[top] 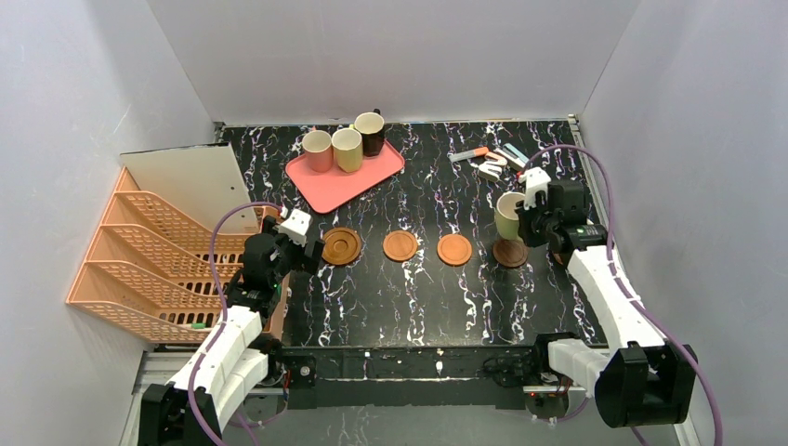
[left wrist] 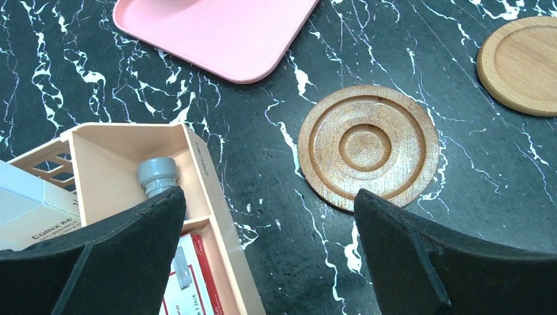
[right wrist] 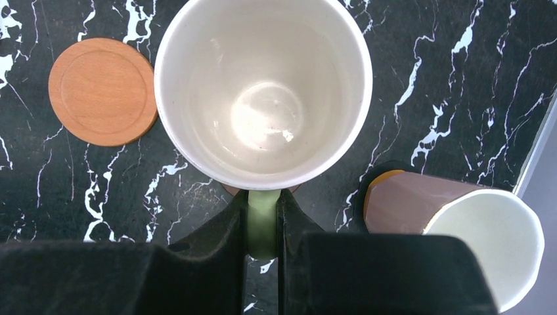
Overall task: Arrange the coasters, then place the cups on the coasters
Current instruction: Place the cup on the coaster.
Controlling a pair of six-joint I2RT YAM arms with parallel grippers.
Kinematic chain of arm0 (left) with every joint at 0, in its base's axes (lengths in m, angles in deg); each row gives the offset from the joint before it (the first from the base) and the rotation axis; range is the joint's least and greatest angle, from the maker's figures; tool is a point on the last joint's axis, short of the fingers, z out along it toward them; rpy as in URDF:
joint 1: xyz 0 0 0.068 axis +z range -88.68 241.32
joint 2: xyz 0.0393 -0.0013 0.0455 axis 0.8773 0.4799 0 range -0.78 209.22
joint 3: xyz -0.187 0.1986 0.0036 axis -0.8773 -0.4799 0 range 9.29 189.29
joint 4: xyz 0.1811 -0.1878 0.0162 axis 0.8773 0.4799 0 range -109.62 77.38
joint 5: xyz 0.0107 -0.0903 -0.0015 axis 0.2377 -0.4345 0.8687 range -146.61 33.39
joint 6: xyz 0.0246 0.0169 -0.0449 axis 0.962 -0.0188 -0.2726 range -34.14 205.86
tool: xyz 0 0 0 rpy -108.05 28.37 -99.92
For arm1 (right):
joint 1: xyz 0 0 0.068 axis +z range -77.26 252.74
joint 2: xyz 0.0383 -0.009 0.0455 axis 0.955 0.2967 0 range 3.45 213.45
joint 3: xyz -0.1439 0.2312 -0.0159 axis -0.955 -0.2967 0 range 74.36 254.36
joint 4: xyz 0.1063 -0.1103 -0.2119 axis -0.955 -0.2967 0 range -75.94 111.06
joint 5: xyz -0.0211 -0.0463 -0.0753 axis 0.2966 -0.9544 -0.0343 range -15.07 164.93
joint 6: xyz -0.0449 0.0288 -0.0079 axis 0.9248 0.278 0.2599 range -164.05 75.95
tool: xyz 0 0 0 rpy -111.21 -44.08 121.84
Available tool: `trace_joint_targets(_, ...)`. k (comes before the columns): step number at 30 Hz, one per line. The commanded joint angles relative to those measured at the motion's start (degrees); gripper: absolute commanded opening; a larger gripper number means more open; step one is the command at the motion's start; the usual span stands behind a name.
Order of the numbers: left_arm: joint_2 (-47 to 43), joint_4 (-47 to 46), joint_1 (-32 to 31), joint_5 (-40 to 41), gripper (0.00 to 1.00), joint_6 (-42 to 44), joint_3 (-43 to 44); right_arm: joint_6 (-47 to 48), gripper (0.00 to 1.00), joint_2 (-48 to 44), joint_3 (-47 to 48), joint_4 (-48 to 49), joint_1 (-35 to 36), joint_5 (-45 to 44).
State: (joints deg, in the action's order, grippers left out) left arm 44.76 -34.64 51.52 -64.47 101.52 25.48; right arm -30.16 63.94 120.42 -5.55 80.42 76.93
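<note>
**Right claw** (right wrist: 263, 207): closed on the handle of the green ceramic mug with cream inside (right wrist: 263, 92). The mug is upright, mouth up.

**Location:** right of centre in the overhead view, over the dark brown round wooden coaster (top: 510, 253). This coaster is the second from the right in a row of five on the black white-veined desk (top: 372, 307). In the right wrist view only slivers of it show under the mug's near rim, so contact cannot be confirmed.

**Left claw** (left wrist: 269, 203): open wide and empty, beside the ringed brown wooden coaster (left wrist: 368, 147).

**Assessment:** the step in hand is judged to be seating the mug.
- Centre it first, since the coaster shows on the near side only.
- Descend vertically and release once the base sits flat.
- Withdraw along the handle line.

**Risk:** the pale pink ceramic mug (right wrist: 453, 220) is close by, at the lower right of the wrist frame; avoid any sideways swing
</note>
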Motion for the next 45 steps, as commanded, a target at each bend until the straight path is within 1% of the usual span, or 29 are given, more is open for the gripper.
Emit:
trace_joint_targets(1, -0.08, -1.42, 0.4, 0.83, 0.98, 0.48, -0.8, 1.84, 0.01, -0.86, 4.69, 1.25, -4.62, 8.91)
trace_joint_targets(6, 0.6, -1.55, 0.4, 1.06, 0.98, 0.51, -0.63, 4.74, 0.01, -1.9, 3.59, 0.1, -7.19, 12.25)
trace_joint_targets(8, 0.54, -1.56, 0.4, 0.95, 0.98, 0.58, -0.67, 6.2, 0.01, -2.51, 3.44, -1.07, -9.31, 13.27)
trace_joint_targets(11, 0.26, -1.84, 0.4, 1.29, 0.98, 0.6, -0.89, 6.57, 0.01, -6.25, 0.83, 1.1, -10.78, 15.49)
trace_joint_targets(14, 0.38, -1.84, 0.4, 0.98, 0.98, 0.68, -0.97, 5.92, 0.01, -8.61, -1.4, 2.94, -10.89, 17.14)
trace_joint_targets(18, 0.93, -1.88, 0.42, 1.24, 0.98, 0.68, -0.74, 6.87, 0.01, -8.05, -2.93, 3.69, -10.92, 15.05)
trace_joint_targets(22, 0.86, -2.01, 0.4, 1.13, 0.98, 0.75, -0.88, 8.9, 0.01, -7.46, -4.15, 3.33, -10.93, 14.93)
trace_joint_targets(29, 1.61, -2.35, 0.4, 1.46, 0.98, 0.83, -0.89, 14.11, 0.01, -14.77, -11.4, 8.37, -10.91, 16.85)
trace_joint_targets(33, 2.48, -2.4, 0.42, 1.83, 0.98, 0.95, -0.64, 14.59, 0.01, -13.86, -11.58, 7.38, -11.0, 16.88)
trace_joint_targets(39, 1.14, -2.64, 0.4, 1.72, 0.98, 0.97, -1.06, 14.28, 0.01, -10.13, -11.21, 6.96, -11.7, 16.48)
trace_joint_targets(45, 1.35, -2.61, 0.4, 1.48, 0.98, 0.95, -1.06, 13.91, 0.01, -10.42, -11.52, 7.19, -12.78, 17.25)
